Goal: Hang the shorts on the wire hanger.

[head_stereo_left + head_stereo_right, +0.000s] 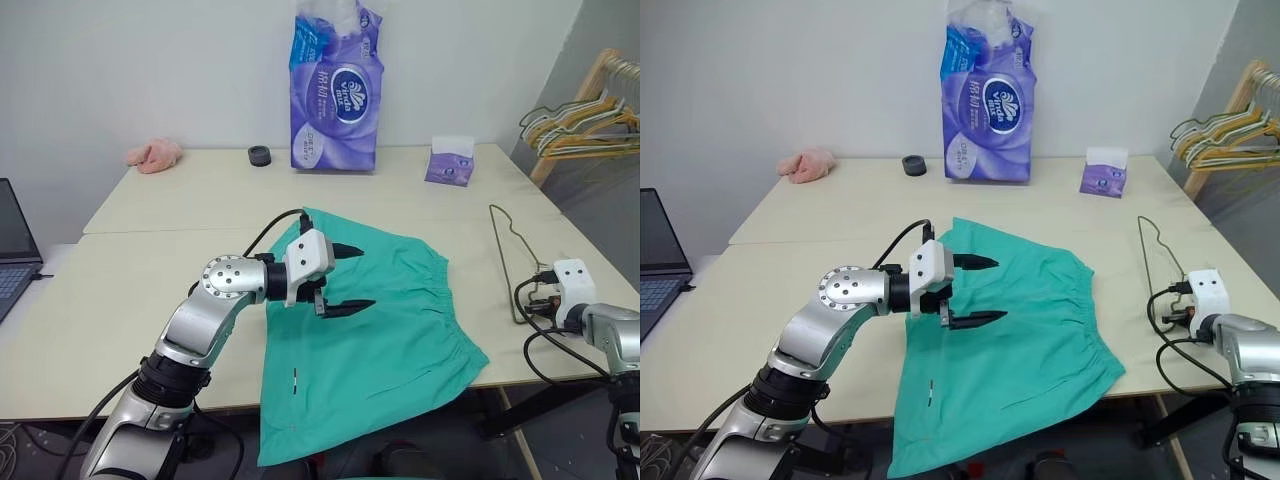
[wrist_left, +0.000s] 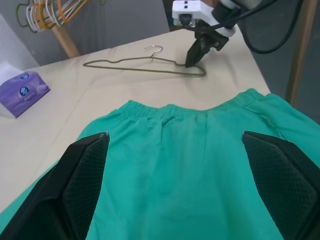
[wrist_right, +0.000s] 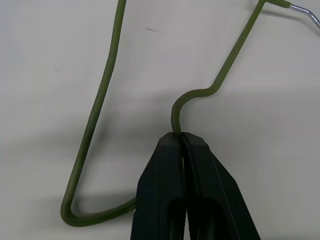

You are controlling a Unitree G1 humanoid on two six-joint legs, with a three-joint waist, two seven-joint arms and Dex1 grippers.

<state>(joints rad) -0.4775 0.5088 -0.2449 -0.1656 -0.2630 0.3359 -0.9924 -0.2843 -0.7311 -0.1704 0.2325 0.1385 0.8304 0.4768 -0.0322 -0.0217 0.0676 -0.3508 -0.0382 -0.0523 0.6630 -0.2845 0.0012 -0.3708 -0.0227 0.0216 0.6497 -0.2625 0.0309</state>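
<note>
The teal-green shorts (image 1: 380,330) lie flat on the table, waistband toward the right, with their lower part hanging over the front edge. My left gripper (image 1: 366,275) hovers well above the middle of the shorts, open, with nothing between its fingers (image 2: 85,170). The wire hanger (image 1: 501,260), thin and olive-grey, lies on the table to the right of the shorts. My right gripper (image 3: 179,136) is shut on the hanger's wire (image 3: 102,95) at a bend near its front corner. From the left wrist, that gripper (image 2: 192,62) is seen pinching the hanger (image 2: 140,70) beyond the waistband.
A tall purple tissue pack (image 1: 337,95), a small purple tissue box (image 1: 450,162), a black ring (image 1: 260,155) and a pink cloth (image 1: 154,155) sit along the table's back. A laptop (image 1: 15,250) is at the left, bunched hangers (image 1: 585,120) at the far right.
</note>
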